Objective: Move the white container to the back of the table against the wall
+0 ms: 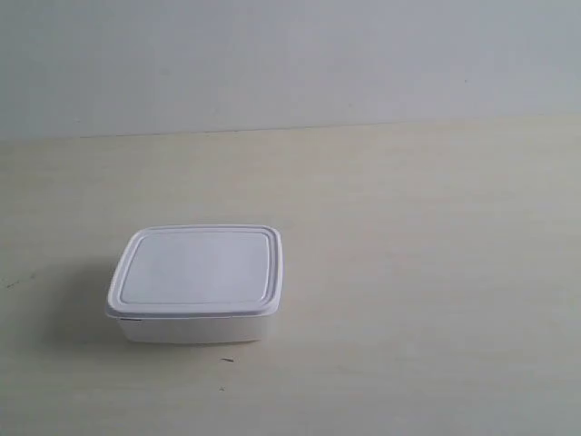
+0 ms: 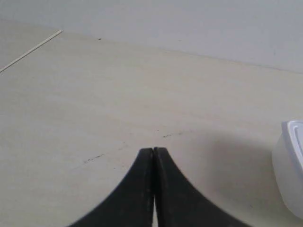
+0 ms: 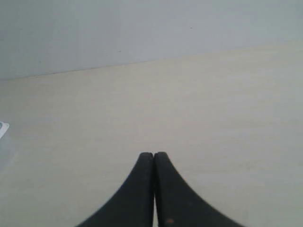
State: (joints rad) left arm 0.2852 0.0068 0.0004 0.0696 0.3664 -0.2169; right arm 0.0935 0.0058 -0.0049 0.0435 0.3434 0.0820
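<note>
Your left gripper [image 2: 154, 150] is pinched closed. Its two black fingers [image 2: 132, 194] press flat together at the tips, and nothing is held between them. It hangs over the bare table [image 2: 94, 104]. A few thin dark marks [image 2: 93, 158] lie on the table just past the tips. Off to one side, at the very edge of the left wrist view, you can see one rounded corner of the white container [image 2: 289, 170]. The fingers are not touching it.

Your right gripper [image 3: 154, 153] is closed the same way, tip against tip, holding nothing. It hangs over plain table too. A tiny white bit [image 3: 2, 128] peeks in at the edge of that view; it is too small to tell what it is.

In the exterior view, the white container sits on the table toward 8 o'clock from the middle. Its flat lid [image 1: 195, 265] is on. One small dark speck [image 1: 227, 360] lies just beside it, at its 6 o'clock. The wall [image 1: 290, 54] is far up at 12 o'clock. The container is well apart from the wall, with a wide strip of table between them.
</note>
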